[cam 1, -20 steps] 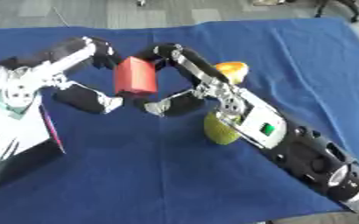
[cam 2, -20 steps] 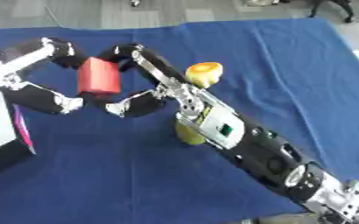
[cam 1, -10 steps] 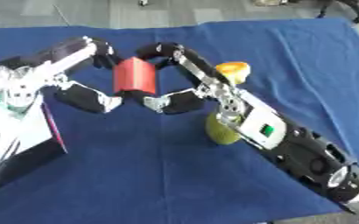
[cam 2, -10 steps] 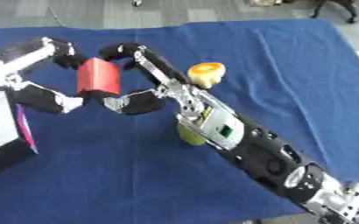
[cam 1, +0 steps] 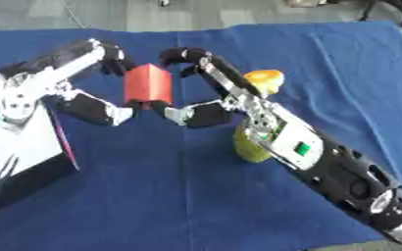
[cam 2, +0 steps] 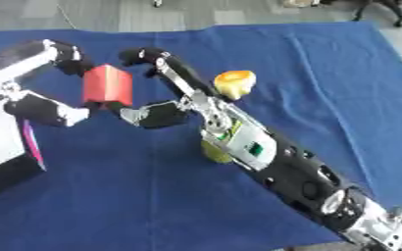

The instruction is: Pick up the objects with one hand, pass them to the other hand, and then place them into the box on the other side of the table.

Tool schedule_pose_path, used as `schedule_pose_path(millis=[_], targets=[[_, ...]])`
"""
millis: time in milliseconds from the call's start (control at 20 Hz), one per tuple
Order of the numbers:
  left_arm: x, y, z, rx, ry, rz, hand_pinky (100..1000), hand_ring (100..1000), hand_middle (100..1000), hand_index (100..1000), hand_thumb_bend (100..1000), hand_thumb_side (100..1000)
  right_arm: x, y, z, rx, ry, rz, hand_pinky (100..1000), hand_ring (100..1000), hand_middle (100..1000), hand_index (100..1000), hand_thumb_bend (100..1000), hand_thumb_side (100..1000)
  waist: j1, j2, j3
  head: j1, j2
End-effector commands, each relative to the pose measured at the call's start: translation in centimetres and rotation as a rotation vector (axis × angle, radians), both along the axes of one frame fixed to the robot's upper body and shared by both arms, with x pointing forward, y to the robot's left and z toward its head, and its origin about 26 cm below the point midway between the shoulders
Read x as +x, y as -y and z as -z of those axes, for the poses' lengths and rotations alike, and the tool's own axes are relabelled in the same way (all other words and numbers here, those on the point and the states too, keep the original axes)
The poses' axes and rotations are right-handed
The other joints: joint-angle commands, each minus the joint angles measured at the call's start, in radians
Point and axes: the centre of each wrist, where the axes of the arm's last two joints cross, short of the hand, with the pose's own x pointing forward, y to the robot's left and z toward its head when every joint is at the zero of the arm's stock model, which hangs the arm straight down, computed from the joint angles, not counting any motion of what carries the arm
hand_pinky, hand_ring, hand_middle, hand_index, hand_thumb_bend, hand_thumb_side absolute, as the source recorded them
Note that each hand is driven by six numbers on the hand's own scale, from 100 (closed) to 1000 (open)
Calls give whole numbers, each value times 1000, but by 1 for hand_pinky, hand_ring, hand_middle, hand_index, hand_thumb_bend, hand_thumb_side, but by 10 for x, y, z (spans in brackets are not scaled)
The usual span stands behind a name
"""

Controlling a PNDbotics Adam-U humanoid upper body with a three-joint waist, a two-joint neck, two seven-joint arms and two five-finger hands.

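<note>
A red block (cam 1: 148,85) hangs above the blue cloth between my two hands. My left hand (cam 1: 83,105) comes in from the left, with curled fingers on the block's upper left and the thumb under its lower left corner. My right hand (cam 1: 206,111) reaches in from the right, fingers arched over the block's top right and the thumb tip under its lower right corner. Both hands touch the block. A yellow-orange object (cam 1: 265,81) lies right of my right hand. A yellow-green object (cam 1: 249,148) sits on the cloth, partly hidden by my right forearm.
A box (cam 1: 22,147) with a white top, dark side and magenta edge stands at the left edge, under my left arm. The blue cloth (cam 1: 153,196) spreads open toward the front. Grey floor shows beyond the far edge.
The red block stays where it was between the hands. My right thumb has eased a little away from the block's lower right corner.
</note>
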Motion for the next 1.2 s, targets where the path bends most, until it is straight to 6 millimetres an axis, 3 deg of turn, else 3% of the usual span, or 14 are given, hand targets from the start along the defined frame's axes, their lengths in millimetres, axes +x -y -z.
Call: schedule_pose_path(millis=[50, 500, 900, 1200], targets=[[2, -14, -13, -17, 42, -34, 787, 718, 693, 416, 100, 128, -1, 6, -9, 3, 40, 1, 771, 883, 772, 854, 357, 276, 3, -18, 0, 11, 6], [18, -47, -11, -44, 75, -151, 790, 719, 694, 415, 100, 130, -5, 6, -10, -2, 48, -27, 772, 882, 771, 853, 357, 257, 7, -23, -4, 45, 6], [27, -117, -35, -174, 93, -338, 800, 724, 704, 411, 100, 140, -8, 8, -12, -16, 47, -41, 772, 880, 769, 851, 370, 224, 8, -25, -5, 91, 6], [37, -148, -35, -145, 98, -433, 794, 721, 697, 415, 100, 125, -11, 7, -14, -27, 49, -61, 771, 874, 763, 844, 378, 221, 7, -26, -6, 112, 6]])
